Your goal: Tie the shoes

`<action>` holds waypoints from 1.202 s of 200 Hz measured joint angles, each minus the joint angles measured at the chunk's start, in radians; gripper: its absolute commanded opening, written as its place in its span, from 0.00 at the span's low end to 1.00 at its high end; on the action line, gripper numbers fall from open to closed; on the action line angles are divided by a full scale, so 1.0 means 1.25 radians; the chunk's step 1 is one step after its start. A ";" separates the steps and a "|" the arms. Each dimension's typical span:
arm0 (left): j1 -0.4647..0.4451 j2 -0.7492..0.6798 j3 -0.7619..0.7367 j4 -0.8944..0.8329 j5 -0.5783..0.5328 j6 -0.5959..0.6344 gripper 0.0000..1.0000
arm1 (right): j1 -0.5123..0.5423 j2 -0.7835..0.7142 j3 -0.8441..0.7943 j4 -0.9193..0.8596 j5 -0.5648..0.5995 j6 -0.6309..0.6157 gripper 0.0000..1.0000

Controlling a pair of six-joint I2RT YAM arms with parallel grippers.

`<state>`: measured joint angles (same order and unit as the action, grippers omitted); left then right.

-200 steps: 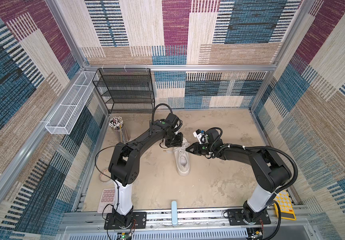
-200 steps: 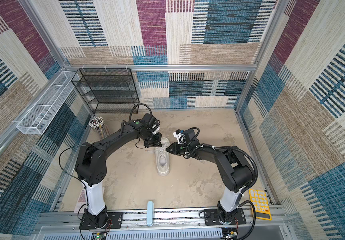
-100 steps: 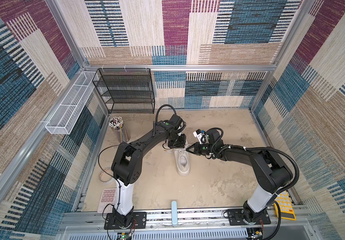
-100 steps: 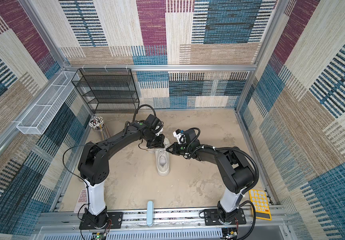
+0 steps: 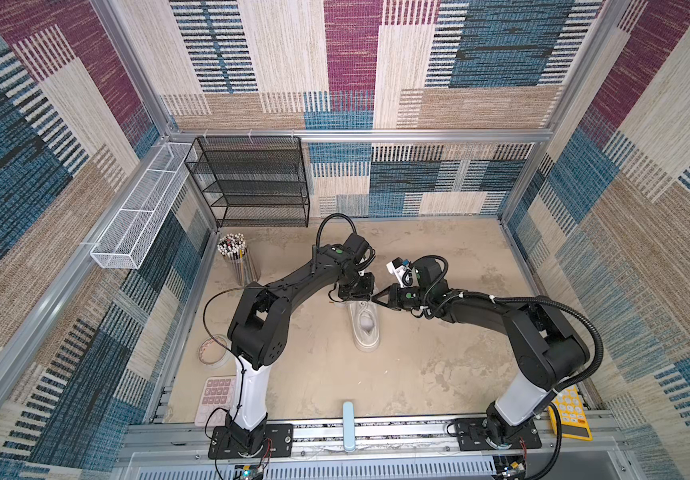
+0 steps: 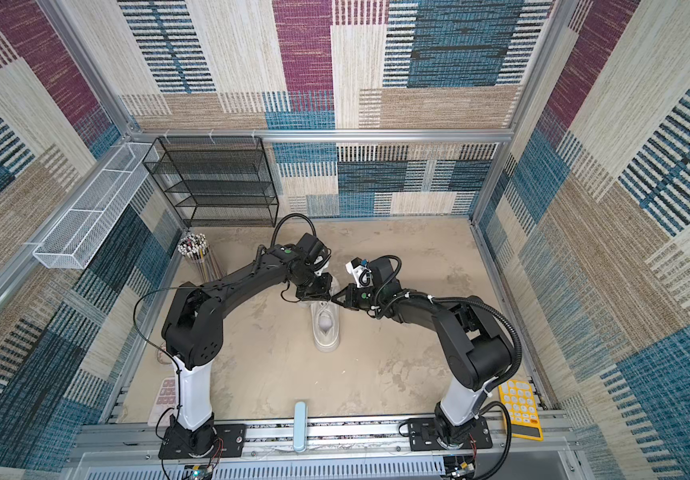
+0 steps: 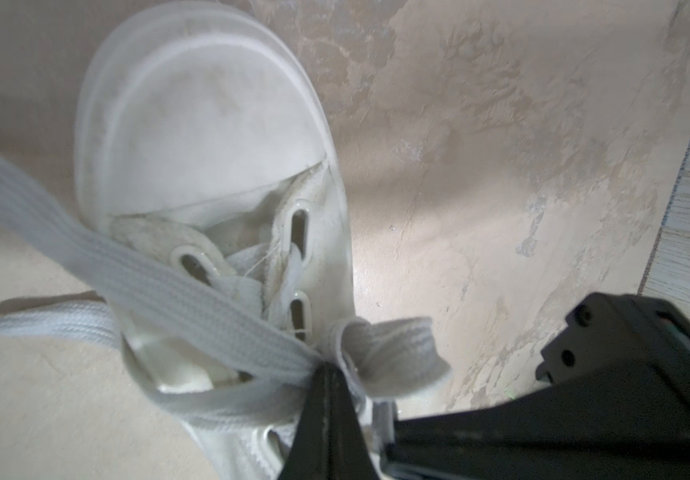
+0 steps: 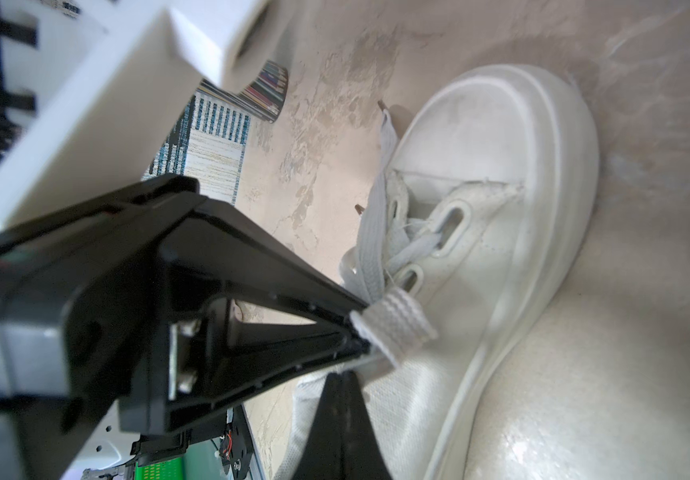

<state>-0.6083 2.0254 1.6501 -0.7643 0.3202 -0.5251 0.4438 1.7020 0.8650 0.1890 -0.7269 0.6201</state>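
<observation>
Left gripper (image 7: pixel 326 374) and right gripper (image 8: pixel 343 377), each clamped on laces (image 7: pixel 177 291), meet tip-to-tip above sneaker (image 5: pixel 366 328), from its 2 flanks; left one moving inward, across its long axis.

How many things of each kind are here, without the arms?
White platform sneaker: 1
Black wire-mesh shelf rack: 1
White wire-mesh basket: 1
Holder of pens: 1
Calculators, pink and yellow: 2
Clear tape roll: 1
Pale blue bar: 1
Total: 8

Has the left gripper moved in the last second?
Yes. In a top view the left gripper has shifted rightward, away from the pencil cup and closer to the right gripper, above the sneaker.
</observation>
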 measured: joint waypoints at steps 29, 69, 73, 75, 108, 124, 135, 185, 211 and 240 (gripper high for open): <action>-0.002 0.002 -0.003 0.006 0.000 0.000 0.00 | 0.000 0.000 0.007 0.001 -0.008 0.007 0.00; -0.003 -0.004 -0.020 0.020 0.001 0.000 0.00 | 0.000 0.026 0.031 0.001 -0.024 0.013 0.00; -0.003 -0.005 -0.022 0.022 0.001 0.000 0.00 | 0.000 0.027 0.034 0.001 -0.025 0.013 0.00; -0.003 -0.006 -0.023 0.023 0.001 0.000 0.00 | 0.000 0.028 0.036 0.001 -0.026 0.013 0.00; -0.002 -0.012 -0.029 0.030 0.005 0.000 0.00 | -0.001 0.044 0.060 -0.013 -0.024 0.012 0.08; -0.002 -0.012 -0.032 0.030 0.009 -0.001 0.00 | -0.001 0.047 0.060 -0.024 -0.023 0.011 0.14; -0.002 -0.012 -0.034 0.031 0.016 -0.001 0.00 | -0.002 0.046 0.060 -0.029 -0.020 0.006 0.19; -0.003 -0.012 -0.044 0.032 0.042 -0.001 0.00 | -0.004 0.013 0.049 -0.045 0.009 -0.002 0.31; -0.004 -0.012 -0.046 0.033 0.043 -0.001 0.00 | -0.006 -0.011 0.024 -0.057 0.019 -0.006 0.32; -0.004 -0.012 -0.046 0.034 0.044 -0.001 0.00 | -0.015 -0.048 -0.013 -0.066 0.037 -0.006 0.30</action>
<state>-0.6132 2.0106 1.5921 -0.7223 0.3752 -0.5259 0.4248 1.6417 0.8490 0.1062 -0.6807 0.6121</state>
